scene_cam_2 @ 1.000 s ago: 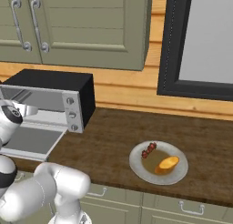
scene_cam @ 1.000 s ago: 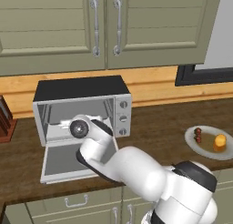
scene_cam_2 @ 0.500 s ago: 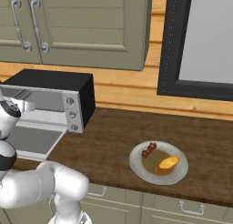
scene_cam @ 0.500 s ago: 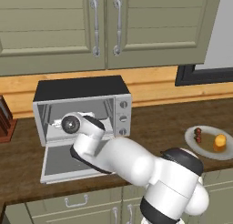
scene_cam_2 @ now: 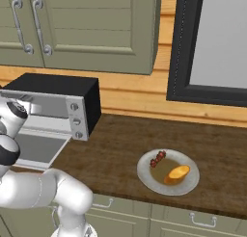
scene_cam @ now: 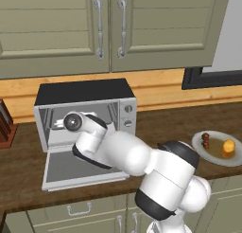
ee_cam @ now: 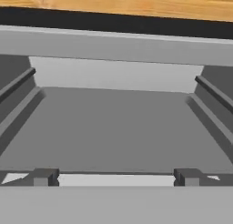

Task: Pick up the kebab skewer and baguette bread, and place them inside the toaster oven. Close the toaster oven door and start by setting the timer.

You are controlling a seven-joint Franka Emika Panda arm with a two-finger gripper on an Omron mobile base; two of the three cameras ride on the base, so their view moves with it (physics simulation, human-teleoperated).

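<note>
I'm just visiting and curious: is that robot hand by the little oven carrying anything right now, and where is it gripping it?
Nothing is held. The gripper is open, its tips apart over the toaster oven. The kebab skewer and baguette bread lie on the plate.

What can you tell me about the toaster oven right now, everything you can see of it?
The toaster oven is a boxy silver-grey unit with a black top, standing on the dark wooden counter against the wood-panelled wall. Three round knobs run down its right panel. Its door hangs fully open, lying flat toward the counter edge. The hand view looks into a bare grey cavity with side rails. The arm's wrist sits in front of the opening.
</note>
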